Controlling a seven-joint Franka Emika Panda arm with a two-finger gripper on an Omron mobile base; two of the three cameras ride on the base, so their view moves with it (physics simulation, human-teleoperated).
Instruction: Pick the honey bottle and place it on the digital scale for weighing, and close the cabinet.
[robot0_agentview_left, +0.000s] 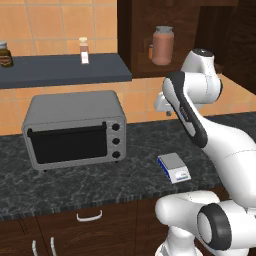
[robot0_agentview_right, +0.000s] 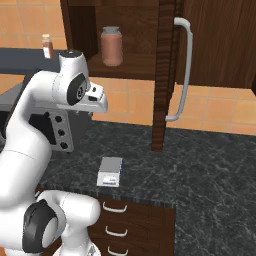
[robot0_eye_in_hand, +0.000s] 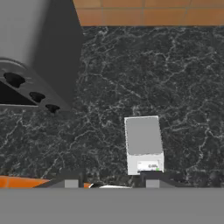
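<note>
Progress nil so far — digital scale (robot0_agentview_left: 174, 167) sits bare on the counter (robot0_agentview_left: 100, 180), gripper (robot0_eye_in_hand: 111, 181) above it empty with fingers apart, honey bottle (robot0_agentview_right: 112, 46) shelved, cabinet (robot0_agentview_right: 167, 75) door open — both steps outstanding.

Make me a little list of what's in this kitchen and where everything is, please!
honey bottle: on the shelf inside the open cabinet, upright, grey lid on
cabinet door: swung open, silver bar handle facing out
digital scale: on the dark counter, nothing on it
toaster oven: left of the scale, door shut
gripper: above the counter near the scale, holding nothing
small bottle: on the wall shelf
</note>
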